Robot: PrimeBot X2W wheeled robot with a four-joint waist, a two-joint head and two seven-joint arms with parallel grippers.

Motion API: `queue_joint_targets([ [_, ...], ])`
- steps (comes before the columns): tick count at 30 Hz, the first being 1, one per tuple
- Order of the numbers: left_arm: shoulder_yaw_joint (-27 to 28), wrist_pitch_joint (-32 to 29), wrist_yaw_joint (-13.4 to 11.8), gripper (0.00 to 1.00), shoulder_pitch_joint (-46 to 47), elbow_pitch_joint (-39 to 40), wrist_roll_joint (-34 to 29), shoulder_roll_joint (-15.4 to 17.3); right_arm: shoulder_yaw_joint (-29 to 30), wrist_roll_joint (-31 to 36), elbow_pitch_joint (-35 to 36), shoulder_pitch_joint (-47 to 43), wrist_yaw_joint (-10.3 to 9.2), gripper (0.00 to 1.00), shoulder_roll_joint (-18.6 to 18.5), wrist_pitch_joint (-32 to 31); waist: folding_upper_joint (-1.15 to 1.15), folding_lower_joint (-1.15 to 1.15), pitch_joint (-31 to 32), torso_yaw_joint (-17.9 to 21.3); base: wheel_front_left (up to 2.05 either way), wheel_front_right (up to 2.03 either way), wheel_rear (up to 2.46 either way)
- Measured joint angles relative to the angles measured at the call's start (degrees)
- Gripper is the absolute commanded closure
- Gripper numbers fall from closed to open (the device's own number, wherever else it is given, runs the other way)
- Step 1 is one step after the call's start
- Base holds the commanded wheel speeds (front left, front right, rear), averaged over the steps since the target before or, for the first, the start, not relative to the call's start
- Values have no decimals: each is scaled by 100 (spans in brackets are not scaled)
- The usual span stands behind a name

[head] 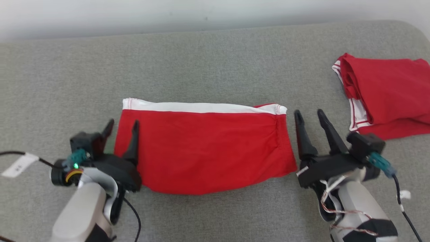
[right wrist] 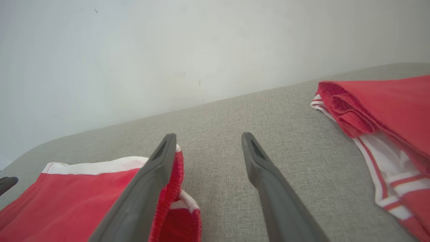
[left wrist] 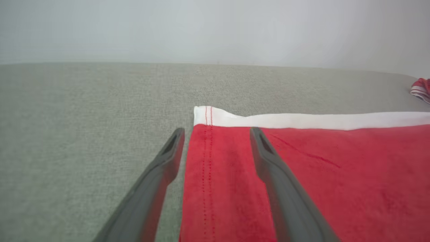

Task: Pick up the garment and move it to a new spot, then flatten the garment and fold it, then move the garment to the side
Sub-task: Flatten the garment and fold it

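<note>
Red garment (head: 205,151) lies flat; folding looks next. Left gripper (head: 123,122) straddles its left edge, right gripper (head: 308,112) sits beside its right; both gape empty, needing to pinch.

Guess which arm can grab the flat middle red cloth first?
Probably left: the left gripper, open, straddles the edge of the flat red white-banded garment; the right gripper, open, sits just beside it.

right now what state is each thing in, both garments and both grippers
red garment: lying flat, looks folded, white band along its far edge, not gripped
second red garment: loosely folded pile off to the right, untouched
left gripper: jaws open, straddling the red garment's left edge, holding nothing
right gripper: jaws open, just beside the red garment's right edge, holding nothing
</note>
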State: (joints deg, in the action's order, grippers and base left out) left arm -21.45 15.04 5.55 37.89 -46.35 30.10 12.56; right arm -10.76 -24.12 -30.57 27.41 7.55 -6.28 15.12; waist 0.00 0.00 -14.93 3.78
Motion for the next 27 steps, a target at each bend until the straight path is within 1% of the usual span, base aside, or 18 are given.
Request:
queue_joint_targets([
  [4,152,0,-1,0,-330,21,-93,-90,231,102,270,-371,0,0,1,0,0,0,84,-86,0,0,0],
  [8,223,0,-1,0,-493,-140,-180,-126,297,207,423,-552,0,0,53,0,0,0,81,-83,0,0,0],
  [12,213,0,35,0,-471,-538,-148,-179,299,255,459,-616,0,0,107,0,0,0,63,-42,0,0,0],
  [18,145,-104,102,0,-298,-892,37,-291,307,299,444,-620,0,0,151,0,-1,-1,91,8,0,0,0],
  [19,136,-130,108,46,-275,-940,85,-307,309,301,441,-623,0,0,152,0,-1,0,100,15,0,0,0],
  [20,130,-158,110,70,-262,-979,134,-322,309,308,437,-627,0,0,153,0,0,0,112,21,0,0,0],
  [21,114,-177,137,100,-261,-1007,180,-335,309,314,428,-632,0,0,155,0,0,0,129,25,0,0,0],
  [27,-68,-197,159,100,-288,-1139,313,-428,360,331,400,-722,0,0,171,0,0,0,309,28,0,0,0],
])
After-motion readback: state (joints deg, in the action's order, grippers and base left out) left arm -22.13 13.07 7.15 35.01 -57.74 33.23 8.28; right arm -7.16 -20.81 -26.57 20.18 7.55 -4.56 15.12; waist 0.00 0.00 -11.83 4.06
